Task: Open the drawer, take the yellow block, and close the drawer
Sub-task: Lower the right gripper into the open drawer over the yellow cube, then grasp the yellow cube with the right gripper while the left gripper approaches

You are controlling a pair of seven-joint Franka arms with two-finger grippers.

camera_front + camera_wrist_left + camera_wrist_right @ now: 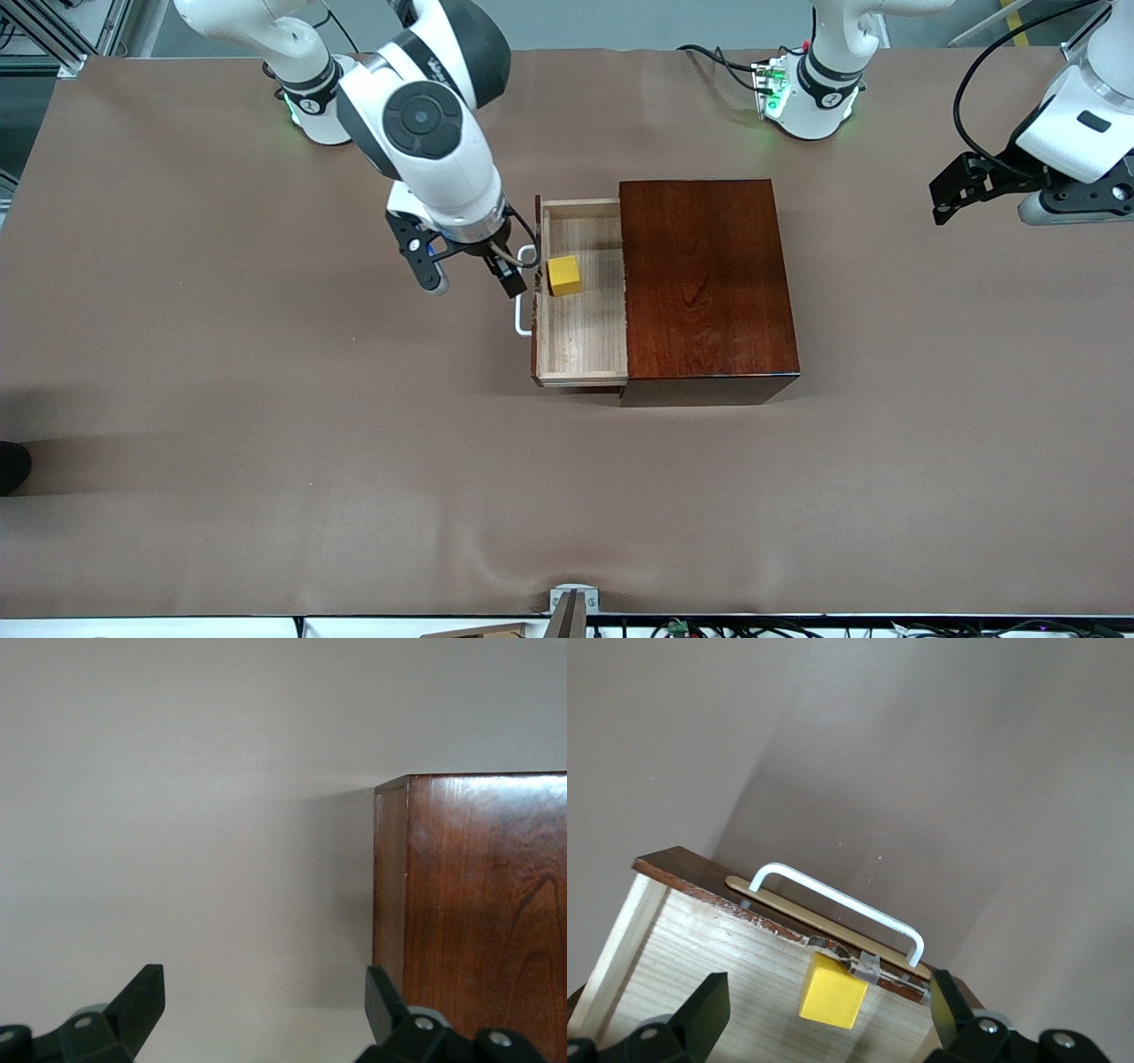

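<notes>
Two arms share a brown table (266, 443). The box (704, 275) sits near the table's middle, its drawer (580, 346) pulled out toward the right arm's end. The drawer's pale wood floor shows along its whole length, and the block (564, 275) sits on it, close to the drawer front and in the half farther from the front camera. The white handle (523, 301) juts from the dark front; in the right wrist view the front's inner edge looks chipped just beside the block (831, 992).

The right gripper (469, 276) hangs just outside the drawer front, over the table beside the handle, jaws wide open and holding nothing; one finger is close to the handle's end. In its wrist view, both fingers (700, 1014) frame the block and the handle (842, 901).

The left gripper (952, 190) waits at its own end of the table, well apart from the box, jaws open and empty. Its wrist view shows part of the box (483, 912) with bare table beside it.

Wide bare table lies on every side of the box, most of it nearer the front camera. No writing can be read on the box, drawer or block; lettering on the right arm is too small to make out.
</notes>
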